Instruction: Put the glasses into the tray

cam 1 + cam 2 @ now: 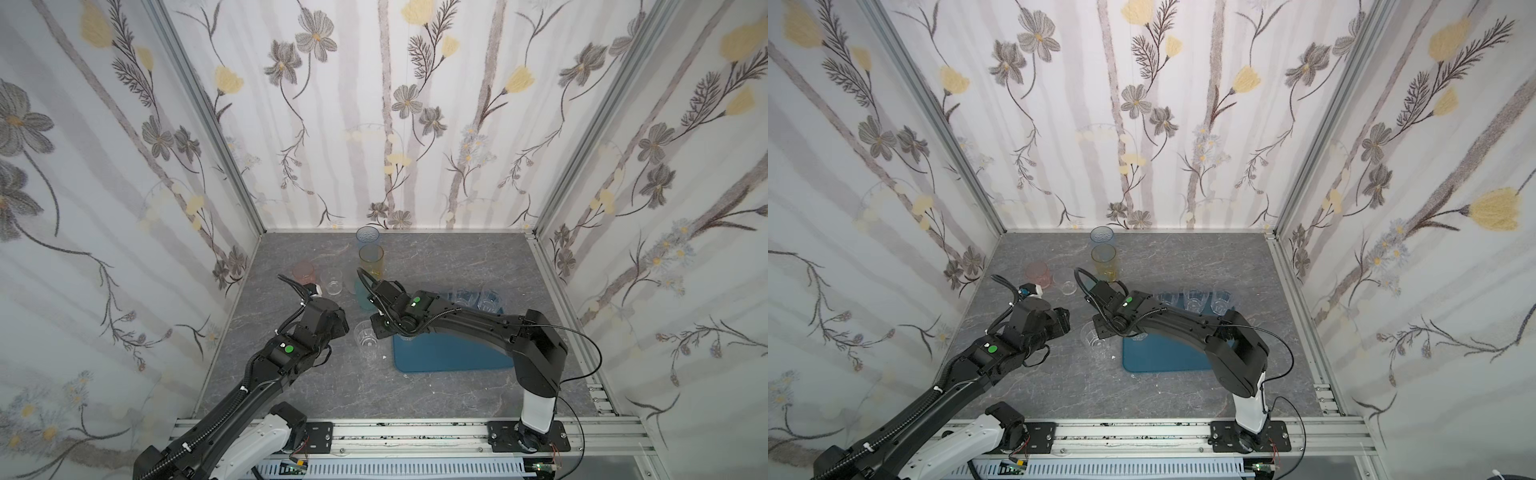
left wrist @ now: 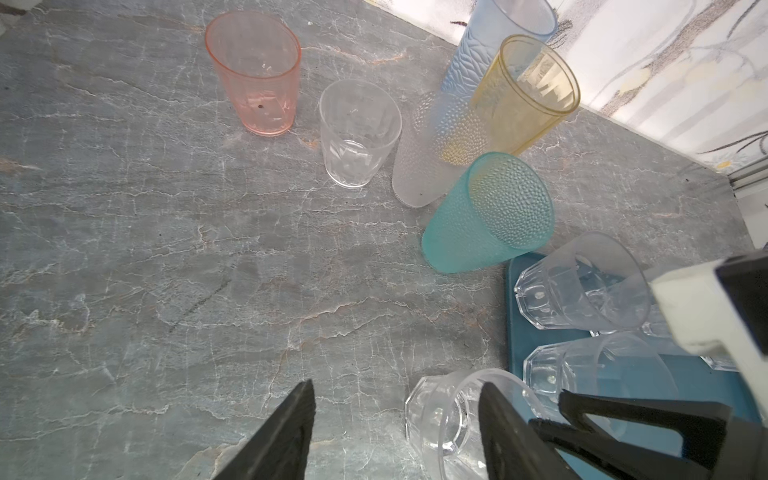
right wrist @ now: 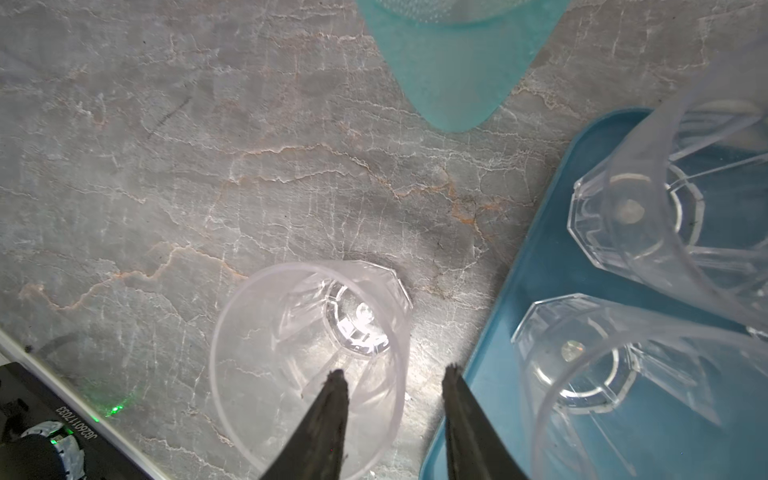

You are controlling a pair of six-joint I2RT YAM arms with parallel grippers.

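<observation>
1. Glass being worked: a clear faceted glass (image 3: 307,353) stands upright on the counter (image 1: 436,257). It is just beside the tray (image 3: 540,266) but outside its rim.
2. Your right fingers (image 3: 328,424) straddle that glass's wall, one tip inside the mouth and one outside, toward the tray. They are parted, and no pinch on the wall shows yet.
3. Your left fingers (image 2: 286,436) hang spread wide just beside the same glass. Bare counter and part of that glass show between them, but they are empty.
4. Done: the tray glasses (image 1: 1194,299), all clear and faceted, stand upright. A row runs along the far edge and one more stands nearer the left edge. You can count at least four, but the right arm hides part of the tray.
5. Left out, upright on the counter off the tray's far-left corner:
   - teal glass (image 2: 478,224)
   - frosted glass (image 2: 424,166)
   - amber glass (image 2: 519,99)
   - blue glass (image 2: 490,41)
   - farther left, small clear glass (image 2: 357,133) and pink glass (image 2: 257,79)
6. Judgement: counting the one under your fingers, seven remain to be moved. The task looks well under half done.
</observation>
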